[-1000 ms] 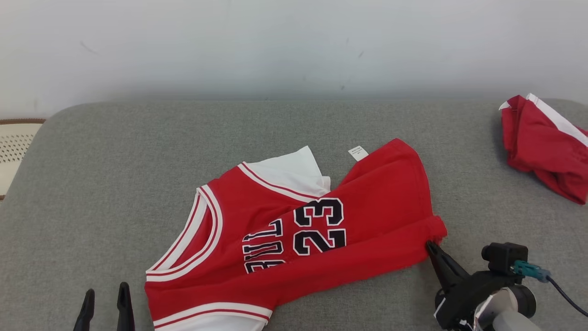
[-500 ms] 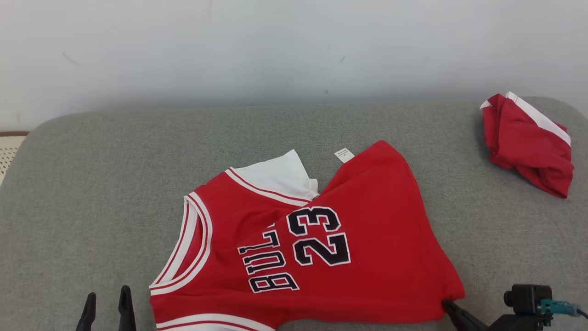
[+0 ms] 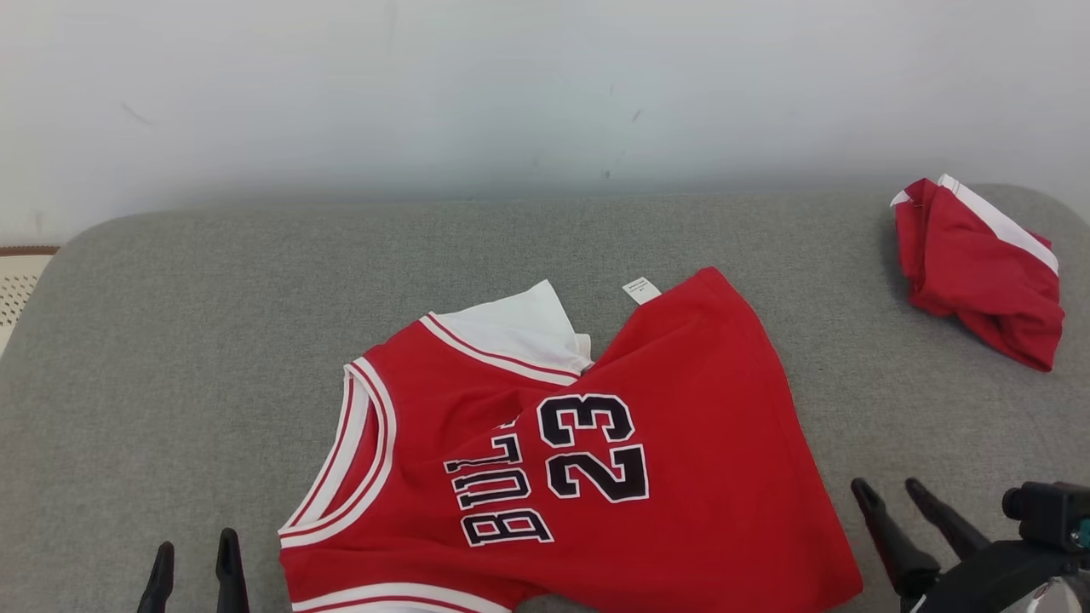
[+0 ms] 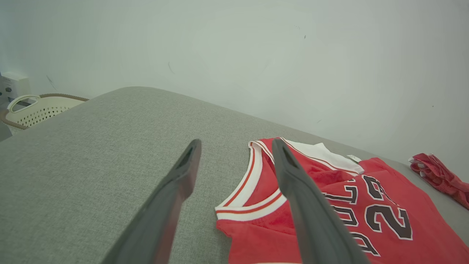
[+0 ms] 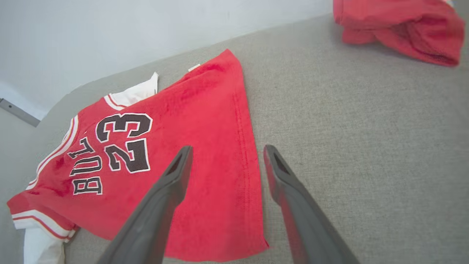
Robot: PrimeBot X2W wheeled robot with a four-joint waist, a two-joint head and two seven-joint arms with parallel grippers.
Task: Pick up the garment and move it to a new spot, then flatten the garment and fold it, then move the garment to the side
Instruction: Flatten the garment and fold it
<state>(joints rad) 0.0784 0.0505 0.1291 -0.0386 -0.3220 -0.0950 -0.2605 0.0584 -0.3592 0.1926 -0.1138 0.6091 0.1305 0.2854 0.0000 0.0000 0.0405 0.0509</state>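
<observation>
Spread mostly flat on a grey woven padded surface (image 3: 213, 340), near its front edge: the red jersey (image 3: 562, 460), one fold creasing its chest. Well apart from the jersey, off to its far right: a second red garment (image 3: 979, 268) with a white stripe, crumpled in a heap. Far to the jersey's left, beyond the padded edge: a pale perforated basket (image 4: 40, 108) with a brown rim.

Printed on the jersey in black with white outline: "BUL" and "23", the word cut off by the fold. At the jersey's far edge: a small white tag (image 3: 640, 289), print too small to read.

Behind the jersey: a plain pale wall (image 3: 511, 85) with a few faint marks.

Just right of the jersey's near hem corner: right gripper (image 3: 886, 487), fingers spread apart, gripping nothing. Just left of the jersey's neckline: left gripper (image 3: 196, 545), likewise spread wide and empty.
</observation>
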